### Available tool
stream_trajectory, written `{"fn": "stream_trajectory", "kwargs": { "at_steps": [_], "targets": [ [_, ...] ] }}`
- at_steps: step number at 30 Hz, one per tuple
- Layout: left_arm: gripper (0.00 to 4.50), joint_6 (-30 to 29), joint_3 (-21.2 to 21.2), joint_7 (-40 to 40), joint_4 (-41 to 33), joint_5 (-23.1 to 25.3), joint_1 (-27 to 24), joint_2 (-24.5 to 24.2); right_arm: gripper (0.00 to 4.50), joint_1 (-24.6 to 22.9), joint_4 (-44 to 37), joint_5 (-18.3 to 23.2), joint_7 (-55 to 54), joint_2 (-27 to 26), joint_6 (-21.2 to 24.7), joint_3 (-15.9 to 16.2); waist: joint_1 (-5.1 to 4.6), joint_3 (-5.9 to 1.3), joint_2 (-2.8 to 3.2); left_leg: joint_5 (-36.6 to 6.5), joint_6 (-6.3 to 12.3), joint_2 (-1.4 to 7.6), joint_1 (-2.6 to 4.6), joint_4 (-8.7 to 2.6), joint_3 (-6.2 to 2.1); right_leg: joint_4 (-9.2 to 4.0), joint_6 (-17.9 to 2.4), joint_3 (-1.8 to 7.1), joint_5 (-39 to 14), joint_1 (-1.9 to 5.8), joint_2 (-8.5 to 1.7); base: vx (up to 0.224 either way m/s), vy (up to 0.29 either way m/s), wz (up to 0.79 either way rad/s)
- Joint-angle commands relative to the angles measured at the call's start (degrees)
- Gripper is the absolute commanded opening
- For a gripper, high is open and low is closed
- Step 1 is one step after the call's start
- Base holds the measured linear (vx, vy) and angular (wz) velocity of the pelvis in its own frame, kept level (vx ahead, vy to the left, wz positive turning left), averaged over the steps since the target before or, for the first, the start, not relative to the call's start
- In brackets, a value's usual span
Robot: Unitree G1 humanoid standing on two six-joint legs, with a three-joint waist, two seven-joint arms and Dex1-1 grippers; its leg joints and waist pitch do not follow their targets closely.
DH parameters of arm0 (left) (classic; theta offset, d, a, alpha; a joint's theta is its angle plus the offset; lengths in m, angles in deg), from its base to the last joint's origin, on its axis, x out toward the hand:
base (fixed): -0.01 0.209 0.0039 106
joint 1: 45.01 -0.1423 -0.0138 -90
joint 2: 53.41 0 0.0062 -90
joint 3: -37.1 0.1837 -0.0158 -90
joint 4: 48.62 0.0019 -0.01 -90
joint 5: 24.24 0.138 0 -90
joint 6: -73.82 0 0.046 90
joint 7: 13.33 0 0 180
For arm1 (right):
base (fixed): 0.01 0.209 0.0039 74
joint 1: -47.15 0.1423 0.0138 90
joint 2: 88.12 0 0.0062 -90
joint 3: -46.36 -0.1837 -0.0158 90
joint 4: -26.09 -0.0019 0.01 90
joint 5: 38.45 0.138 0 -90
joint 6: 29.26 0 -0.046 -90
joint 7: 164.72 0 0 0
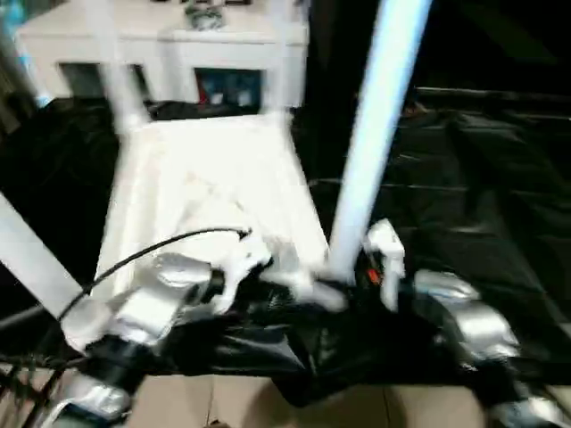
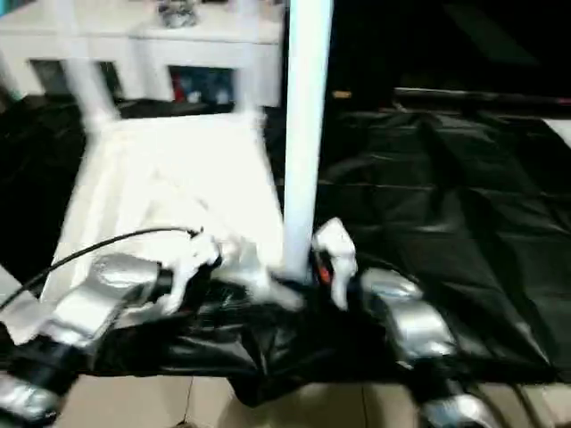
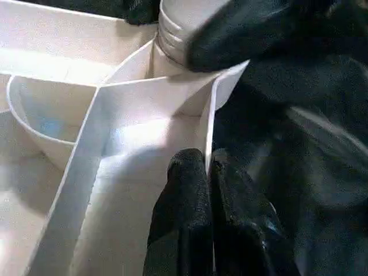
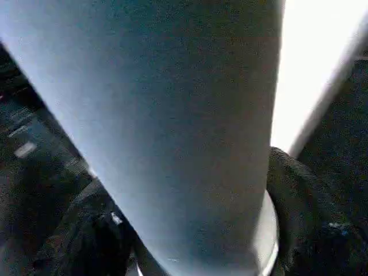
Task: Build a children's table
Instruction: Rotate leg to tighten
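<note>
Black sheeting (image 1: 464, 196) carries our upturned tabletop (image 1: 210, 192); our left gripper (image 3: 210, 172) pinches its near-edge wall, our right gripper (image 4: 190, 253) clamps the leg (image 1: 375, 143) standing at its near right corner

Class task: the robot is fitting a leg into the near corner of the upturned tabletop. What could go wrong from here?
1. The leg stands tall in the near corner socket, held low by the right gripper. It could lean and jam or pop out.
2. The left gripper pinches only a thin rib of the tabletop. That hold might slip, letting the top slide on the black sheet.
</note>
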Motion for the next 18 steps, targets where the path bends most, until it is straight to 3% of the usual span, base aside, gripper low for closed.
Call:
{"fn": "stream_trajectory", "kwargs": {
  "at_steps": [1, 3, 4, 5, 7, 8, 11, 18],
  "targets": [
    [0.00, -0.57, -0.31, -4.85, -0.13, -1.37, 1.68, 4.31, 2.70, -0.16, 3.55, -1.86, -4.43, -4.62, 1.21, 3.55, -0.27, -1.83, -0.66, -22.04, -2.52, 2.75, 1.12, -5.06, -1.91, -5.93, -7.28, 1.39, -26.32, 0.33, -2.85, 0.000, 0.000, 0.00],
    [0.00, -0.94, -0.32, -5.36, -0.27, -1.29, 1.70, 4.69, 2.70, 0.18, 4.25, -2.13, -5.96, -5.22, 1.32, 3.30, -0.41, -1.83, -0.63, -22.40, -2.59, 2.69, 1.10, -5.13, -1.98, -6.02, -6.90, 1.35, -26.83, 0.21, -2.82, 0.000, 0.000, 0.00],
    [0.00, -3.19, -0.37, -8.22, -1.26, -0.71, 1.67, 6.87, 2.70, 2.02, 7.90, -3.66, -13.34, -8.20, 0.93, 1.76, -0.71, -1.87, -0.76, -22.07, -2.69, 2.68, 0.99, -5.22, -1.97, -6.00, -6.80, 1.36, -26.22, 0.16, -2.75, 0.000, 0.000, 0.00],
    [0.00, -4.19, -0.41, -9.56, -1.71, -0.40, 1.60, 7.86, 3.05, 2.82, 9.53, -4.41, -16.25, -9.42, 0.31, 0.97, -0.89, -1.87, -0.68, -22.14, -2.88, 2.72, 1.01, -5.23, -2.01, -5.92, -6.97, 1.36, -25.99, 0.08, -2.76, 0.000, 0.000, 0.00],
    [0.00, -4.78, -0.16, -10.09, -2.57, -0.31, 1.23, 8.64, 3.05, 3.40, 10.41, -3.51, -16.43, -10.36, 0.24, -0.27, -1.45, -1.96, -0.58, -22.66, -3.04, 2.62, 0.90, -5.24, -2.09, -6.00, -7.12, 1.24, -25.67, 0.23, -2.71, 0.000, 0.000, 0.00],
    [0.00, -4.55, 0.07, -9.70, -2.74, -0.44, 1.05, 8.73, 3.28, 3.57, 10.48, -2.64, -15.53, -10.60, 0.72, -0.85, -1.30, -2.02, -0.48, -22.53, -2.85, 2.66, 0.97, -5.22, -2.06, -6.02, -7.10, 1.27, -24.81, 0.22, -2.68, 0.000, 0.000, 0.00],
    [0.00, -3.89, 0.47, -8.94, -2.68, -0.48, 0.92, 8.48, 3.50, 3.67, 10.39, -2.96, -15.14, -10.23, 0.40, -0.59, -1.04, -2.18, -0.57, -20.61, -1.40, 2.64, 0.96, -5.07, -1.66, -5.69, -8.39, 1.44, -18.44, 0.27, -2.34, 0.000, 0.000, 0.00],
    [0.00, -0.91, 1.55, -2.65, -4.08, -1.26, -0.12, 4.77, 3.61, 1.88, 3.86, -1.77, -0.80, -4.45, -1.90, 3.31, -0.49, -2.37, -0.73, -16.14, 0.92, 2.70, 0.68, -4.68, -1.31, -5.17, -9.93, 1.39, -12.39, 0.94, -2.32, 0.000, 0.000, 0.00]
  ]
}}
